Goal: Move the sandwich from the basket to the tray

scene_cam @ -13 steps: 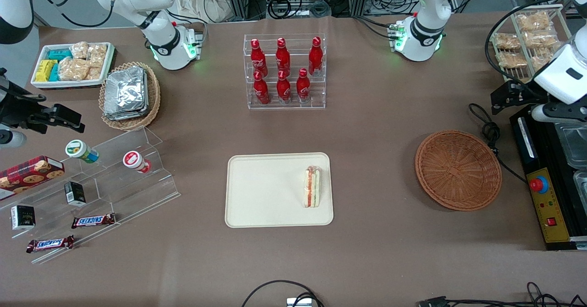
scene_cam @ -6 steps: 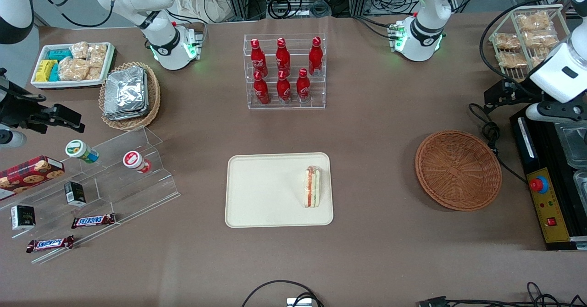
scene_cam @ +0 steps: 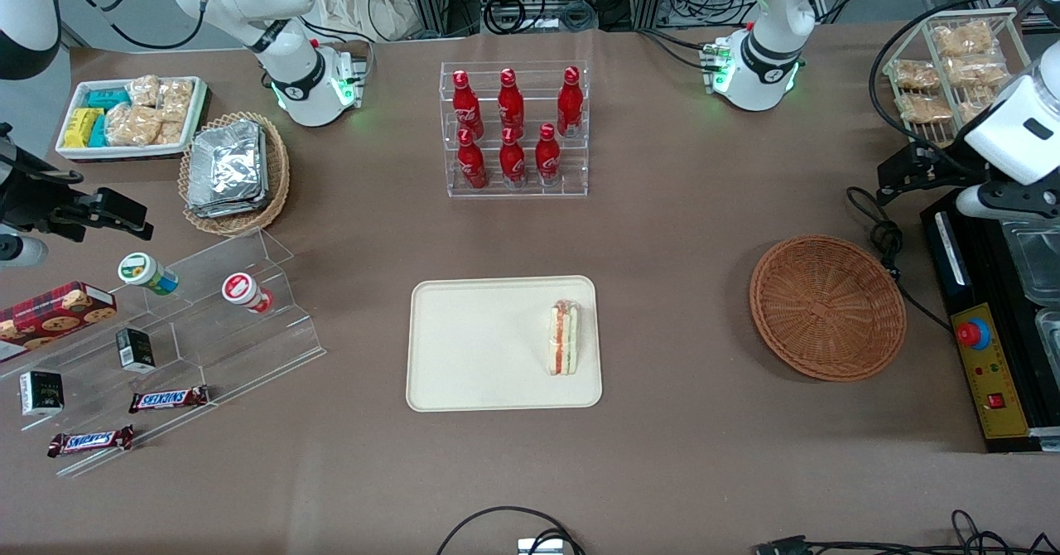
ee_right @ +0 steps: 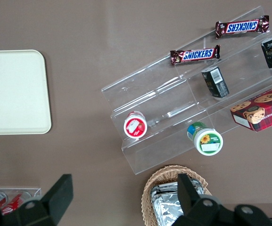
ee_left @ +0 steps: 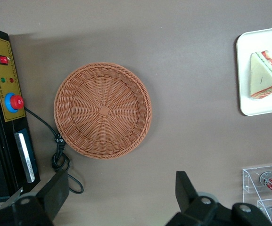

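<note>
- Presently, sandwich (scene_cam: 565,338): triangular wedge in clear wrap, lying on the tray (scene_cam: 480,348) close to the tray's edge toward the working arm's end of the bench. Red-orange and green filling layers show along its edge. Nothing grips it. Also seen in the left wrist view (ee_left: 265,75).
- Tray: cream-beige, rectangular, rounded corners, low rim. It sits mid-bench, nearer the front camera than the bottle rack, and carries only the sandwich.
- Basket (scene_cam: 826,307): round, reddish-brown wicker, holding nothing. It stands on the bench well apart from the tray, toward the working arm's end; a black cable (scene_cam: 886,240) lies just beside its rim.
- Gripper (ee_left: 121,195): raised above the bench near the working arm's edge, farther from the front camera than the basket and clear of it. Its two fingers are spread wide, with nothing between them.
- Black control box (scene_cam: 981,348): with yellow panel and red button, at the working arm's edge of the bench beside the basket.
- Clear acrylic rack (scene_cam: 515,130): six red cola bottles in two rows, farther from the front camera than the tray.
- Stepped acrylic display (scene_cam: 190,331): toward the parked arm's end; it carries two lidded cups, small dark boxes and Snickers bars.
- Tan wicker basket of foil packets (scene_cam: 232,170): toward the parked arm's end, beside a white bin of snack packets (scene_cam: 128,116).
</note>
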